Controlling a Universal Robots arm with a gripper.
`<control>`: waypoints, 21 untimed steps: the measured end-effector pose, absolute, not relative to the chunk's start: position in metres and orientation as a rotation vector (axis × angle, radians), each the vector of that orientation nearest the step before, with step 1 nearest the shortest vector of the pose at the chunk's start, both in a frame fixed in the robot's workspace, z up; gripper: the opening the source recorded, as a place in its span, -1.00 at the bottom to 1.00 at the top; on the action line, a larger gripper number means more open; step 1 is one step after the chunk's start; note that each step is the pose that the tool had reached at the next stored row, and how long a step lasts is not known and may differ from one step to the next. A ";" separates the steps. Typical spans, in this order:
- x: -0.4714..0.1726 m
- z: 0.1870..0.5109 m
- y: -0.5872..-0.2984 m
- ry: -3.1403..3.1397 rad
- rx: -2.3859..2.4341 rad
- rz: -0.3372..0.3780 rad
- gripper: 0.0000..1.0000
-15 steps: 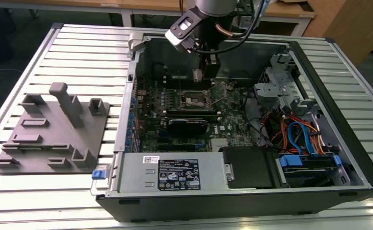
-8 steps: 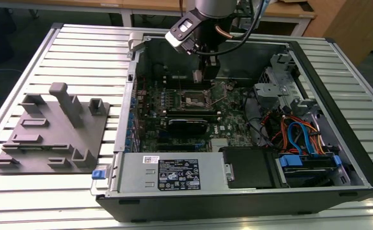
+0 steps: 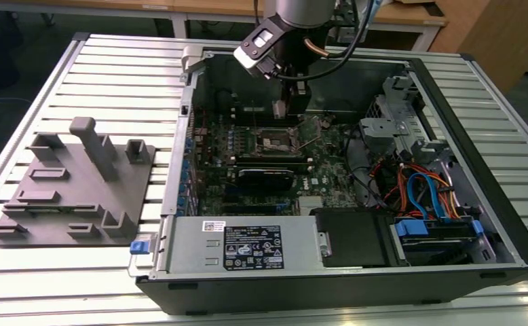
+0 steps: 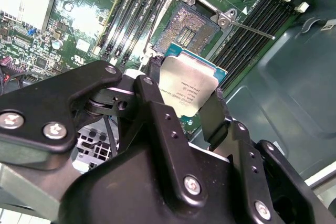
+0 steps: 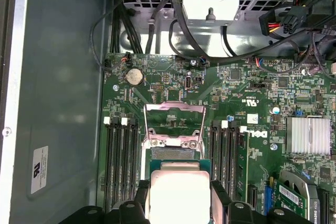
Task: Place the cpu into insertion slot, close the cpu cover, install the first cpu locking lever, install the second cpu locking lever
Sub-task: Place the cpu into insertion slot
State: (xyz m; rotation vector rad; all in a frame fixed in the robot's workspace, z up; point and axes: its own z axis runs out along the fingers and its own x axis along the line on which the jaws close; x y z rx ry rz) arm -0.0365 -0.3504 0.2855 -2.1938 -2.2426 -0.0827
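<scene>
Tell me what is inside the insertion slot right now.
Nothing sits in the insertion slot: in the second wrist view its bare contact field shows. The cpu is clamped in the gripper in front of it, hiding the slot's near edge.

The cpu [image 4: 189, 85] is smooth pale metal, the cpu cover [image 5: 174, 108] shiny metal, the hand [image 4: 184, 89] matt black.

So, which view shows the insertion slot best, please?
The second wrist view: the insertion slot shows open, contacts plain. In the first wrist view the cpu hides most of it; the exterior view shows it distant.
</scene>
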 end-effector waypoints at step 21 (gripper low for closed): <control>-0.036 0.283 -0.350 -2.243 -2.194 -0.084 0.08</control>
